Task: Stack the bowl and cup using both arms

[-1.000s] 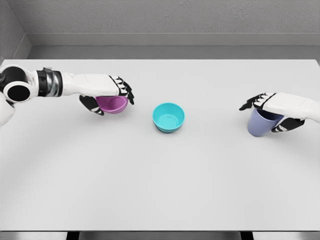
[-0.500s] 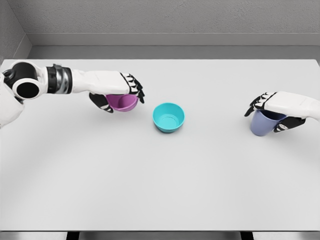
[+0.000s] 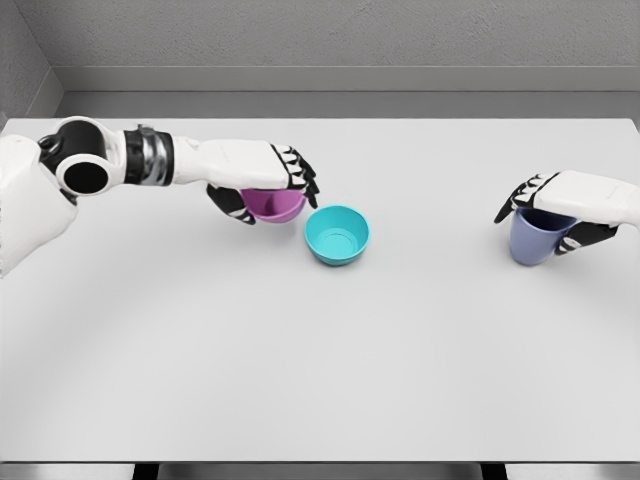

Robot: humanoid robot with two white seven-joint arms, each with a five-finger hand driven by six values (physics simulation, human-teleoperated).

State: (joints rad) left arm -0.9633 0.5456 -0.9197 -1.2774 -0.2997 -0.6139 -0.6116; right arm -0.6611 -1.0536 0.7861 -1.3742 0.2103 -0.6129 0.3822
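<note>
A purple bowl point(image 3: 275, 206) hangs just above the white table point(image 3: 320, 350), left of centre, with my left hand point(image 3: 262, 186) shut on its rim from above. Right beside it a teal bowl point(image 3: 337, 234) sits upright on the table, its rim almost touching the purple one. At the far right my right hand point(image 3: 560, 208) is shut on a blue-grey cup point(image 3: 534, 238), fingers draped over its top and thumb on the near side. The cup looks upright, at or barely above the table.
A grey wall runs behind the table's far edge. The table's front edge lies near the bottom of the picture.
My left hand has carried the purple bowl rightward until it is next to the teal bowl. The right hand has drawn the cup slightly to the right.
</note>
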